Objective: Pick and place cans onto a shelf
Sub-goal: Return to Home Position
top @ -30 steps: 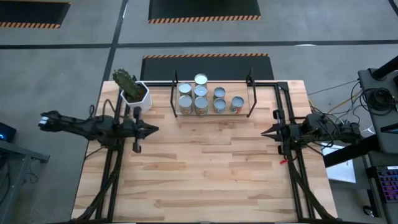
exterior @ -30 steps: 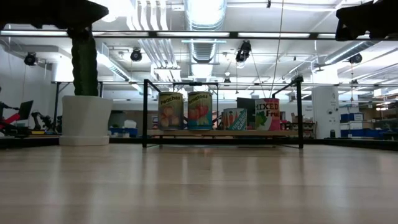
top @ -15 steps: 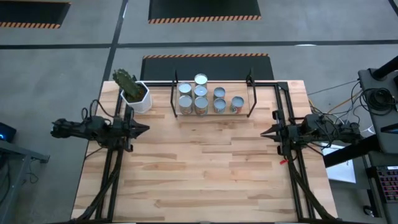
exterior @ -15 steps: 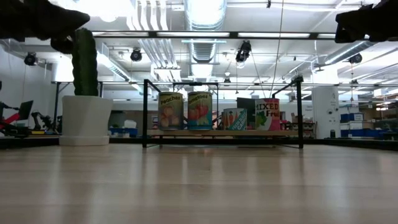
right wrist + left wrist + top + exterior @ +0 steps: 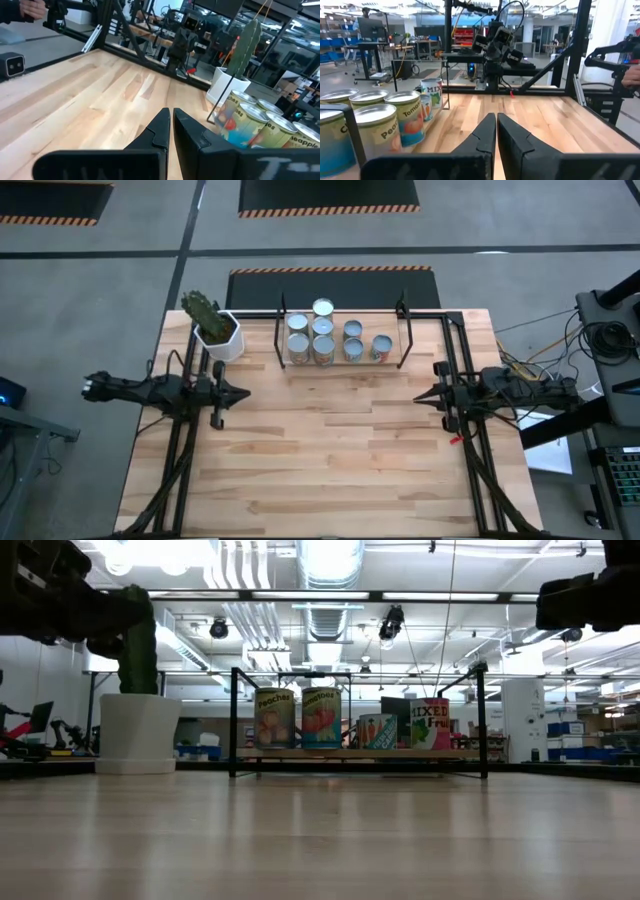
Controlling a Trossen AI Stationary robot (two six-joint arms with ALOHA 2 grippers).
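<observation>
The cans point(image 5: 323, 338) stand on the shelf point(image 5: 345, 365) — placing looks finished. Left pincer point(image 5: 243, 391) and right pincer point(image 5: 420, 397), both pressed together and empty, hover in front of the shelf, well apart from it — next, I judge, the arms need only fold home.

Even overhead light fills the high view. The tabletop point(image 5: 330, 450) is bright, the shadows under both arms are faint and soft, and the cans point(image 5: 322, 330) show small gleams on their tops. In the low view the ceiling lights point(image 5: 325, 560) at twelve o'clock burn out to white. Against them the left arm point(image 5: 55, 595) at ten o'clock and the right arm point(image 5: 590, 600) at two o'clock are black silhouettes, and the wood carries a pale sheen. In the left wrist view the near fingers point(image 5: 482, 137) are dark, while the can lids at nine o'clock glint.
</observation>
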